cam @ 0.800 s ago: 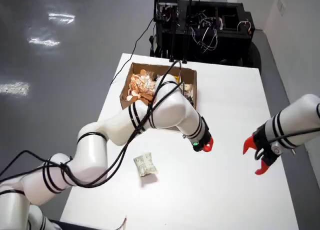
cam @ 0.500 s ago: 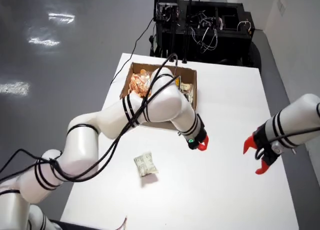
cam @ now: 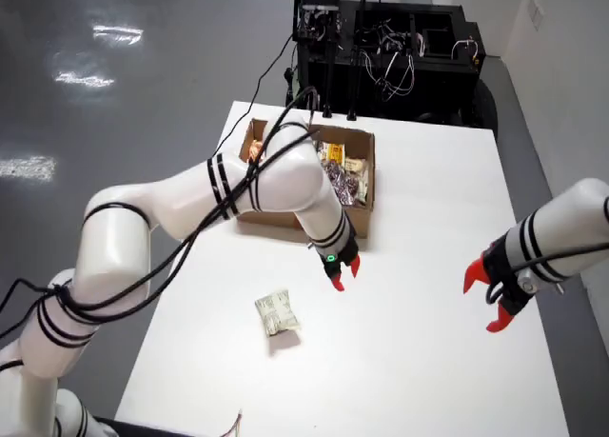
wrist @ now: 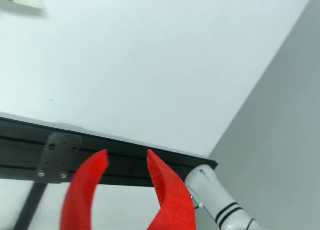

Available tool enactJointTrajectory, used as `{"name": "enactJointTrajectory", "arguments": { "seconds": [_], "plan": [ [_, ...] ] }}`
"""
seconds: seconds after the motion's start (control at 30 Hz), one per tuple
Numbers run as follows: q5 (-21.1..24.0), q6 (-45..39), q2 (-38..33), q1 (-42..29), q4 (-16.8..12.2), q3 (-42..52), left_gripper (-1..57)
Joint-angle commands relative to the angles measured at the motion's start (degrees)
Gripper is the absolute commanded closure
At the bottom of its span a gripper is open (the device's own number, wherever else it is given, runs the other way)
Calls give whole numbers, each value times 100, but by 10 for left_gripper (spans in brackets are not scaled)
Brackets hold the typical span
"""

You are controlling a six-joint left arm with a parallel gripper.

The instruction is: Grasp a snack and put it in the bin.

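Note:
A pale green snack packet (cam: 277, 313) lies on the white table (cam: 428, 361), left of centre and toward the front. My gripper (cam: 344, 274), with red fingers, hangs just above the table to the right of and behind the packet, a short way from it. It is open and holds nothing. In the wrist view the red fingers (wrist: 85, 190) of my gripper (wrist: 126, 155) stand apart with the table's edge and the floor behind them, and the packet (wrist: 20, 0) shows at the top left corner. The cardboard box (cam: 366, 185) at the back holds several snacks; my arm hides its left part.
A second white arm with a red gripper (cam: 490, 299) stays at the table's right edge. A black equipment rack with cables (cam: 381, 47) stands behind the table. The wrist view shows the table's black-framed edge (wrist: 125, 150) and grey floor beyond.
My gripper has moved left across the table, closer to the packet, and the elbow has swung over the box. The packet and the second arm have not moved.

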Motion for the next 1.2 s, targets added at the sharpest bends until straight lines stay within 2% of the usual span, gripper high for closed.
{"name": "enactJointTrajectory", "arguments": {
  "seconds": [0.03, 0.13, 0.37, 0.47, 0.67, 0.87, 1.2],
  "plan": [
    [-70, 1, -432, 203, 21, 798, 341],
    [-423, -21, -800, 341, 37, 1459, 292],
    [-1791, 22, -2047, 555, 54, 3496, 238],
    [-2111, 27, -2294, 655, 47, 4029, 201],
    [-2260, 17, -2030, 795, 45, 4373, 140],
    [-2220, 142, -1368, 880, 45, 4115, 84],
    [-2263, 166, -587, 1181, 51, 3532, 44]
  ]
}}
